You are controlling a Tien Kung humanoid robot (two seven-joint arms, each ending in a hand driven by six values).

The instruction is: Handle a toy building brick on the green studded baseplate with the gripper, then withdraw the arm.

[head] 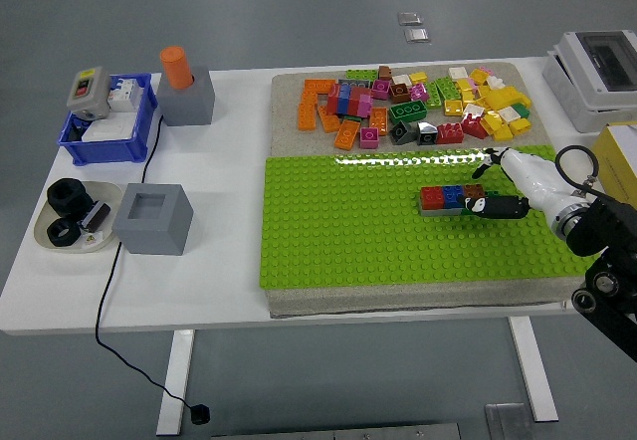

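My right hand (495,193) is open beside the brown end of one brick row (453,200), red, blue, brown, on the single green studded baseplate (348,231), two grey blocks (153,219) left

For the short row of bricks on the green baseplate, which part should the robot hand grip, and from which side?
Probably the right end of the brick row, approached from the right, where the right robot hand already is. The row lies left to right on the green baseplate, so fingers can pinch its far and near long sides.
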